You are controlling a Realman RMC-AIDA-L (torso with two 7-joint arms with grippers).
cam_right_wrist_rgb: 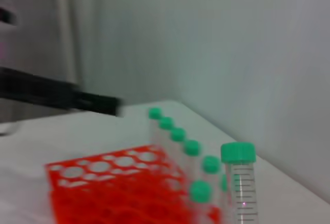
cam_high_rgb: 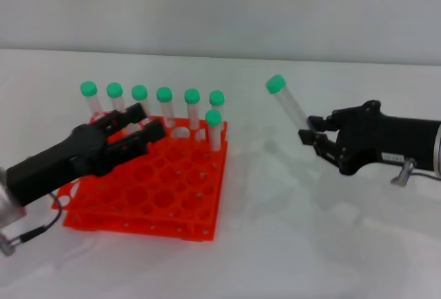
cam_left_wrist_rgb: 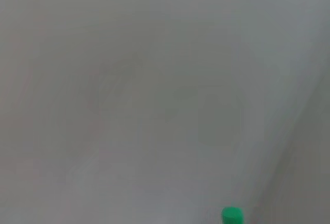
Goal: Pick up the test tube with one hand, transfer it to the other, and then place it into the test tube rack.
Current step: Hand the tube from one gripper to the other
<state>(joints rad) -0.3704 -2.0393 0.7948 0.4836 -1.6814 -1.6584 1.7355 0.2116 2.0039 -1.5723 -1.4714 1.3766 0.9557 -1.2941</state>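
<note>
My right gripper [cam_high_rgb: 311, 130], black with a small white label, is shut on the lower end of the test tube [cam_high_rgb: 292, 108]. It holds the tube in the air to the right of the test tube rack [cam_high_rgb: 158, 199], tilted with its green cap up and towards the rack. The tube also shows close up in the right wrist view [cam_right_wrist_rgb: 241, 182]. My left gripper [cam_high_rgb: 146, 122] hovers over the rack's far left part, fingers apart and empty. The orange-red rack also shows in the right wrist view [cam_right_wrist_rgb: 103, 182]. The left wrist view shows one green cap [cam_left_wrist_rgb: 232, 214]; I cannot tell whose.
Several green-capped tubes [cam_high_rgb: 164, 102] stand in the rack's far row, and one more [cam_high_rgb: 213, 128] stands just in front at its right end. They also show in the right wrist view [cam_right_wrist_rgb: 178, 139]. The white table [cam_high_rgb: 289, 244] spreads around the rack.
</note>
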